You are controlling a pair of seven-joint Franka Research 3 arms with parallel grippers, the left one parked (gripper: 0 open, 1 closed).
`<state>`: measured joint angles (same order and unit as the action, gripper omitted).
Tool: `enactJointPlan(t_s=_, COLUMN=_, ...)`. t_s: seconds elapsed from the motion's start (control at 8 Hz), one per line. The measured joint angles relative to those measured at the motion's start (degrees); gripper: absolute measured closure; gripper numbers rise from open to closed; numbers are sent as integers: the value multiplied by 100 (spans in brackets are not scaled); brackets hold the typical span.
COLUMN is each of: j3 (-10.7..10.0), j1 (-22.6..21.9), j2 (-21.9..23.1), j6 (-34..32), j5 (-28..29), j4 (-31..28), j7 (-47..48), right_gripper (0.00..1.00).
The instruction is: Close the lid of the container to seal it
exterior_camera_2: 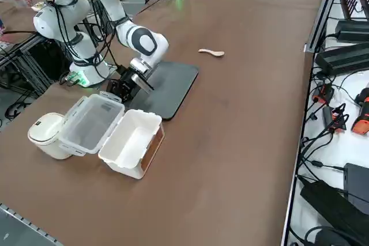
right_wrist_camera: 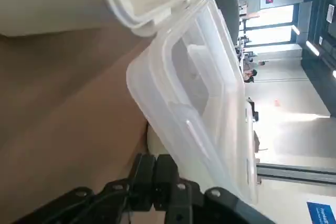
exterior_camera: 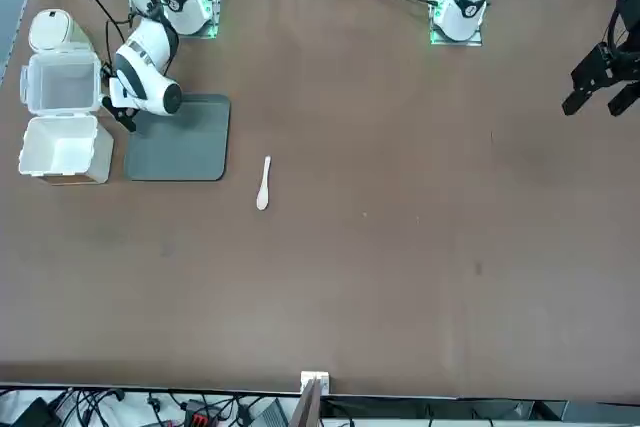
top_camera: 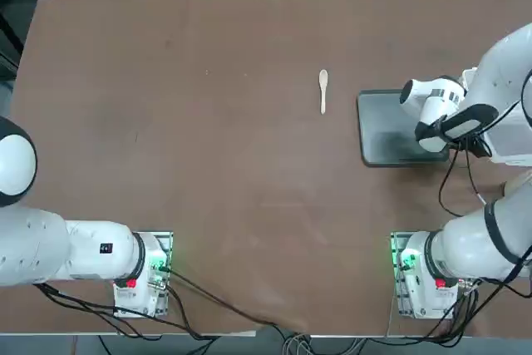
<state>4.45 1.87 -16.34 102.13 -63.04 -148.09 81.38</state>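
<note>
Lid (exterior_camera_2: pixel 93 123) is left flipped open from the container (exterior_camera_2: pixel 131 142), lower left in the side view; right gripper (right_wrist_camera: pixel 155 158) is moving near it, jaws pinched fully together.

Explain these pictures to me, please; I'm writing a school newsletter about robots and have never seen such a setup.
You are looking at two white robot arms on a brown table; only the right one is working. One picture looks down from overhead, one faces the robot from across the table, one looks down from its right side, and one comes from the right wrist.

On the table lie a dark grey square tray, a small white spoon, a white round canister and a white plastic container whose translucent lid stands open.

The right gripper is beside the lid, its black fingers shut, apparently holding nothing.
</note>
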Motion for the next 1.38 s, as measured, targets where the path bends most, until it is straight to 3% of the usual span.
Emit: enactJointPlan(t_s=1.38, j3=7, j1=-135, j2=30, j6=-729, j5=-28, j4=835, j7=-946, right_gripper=98)
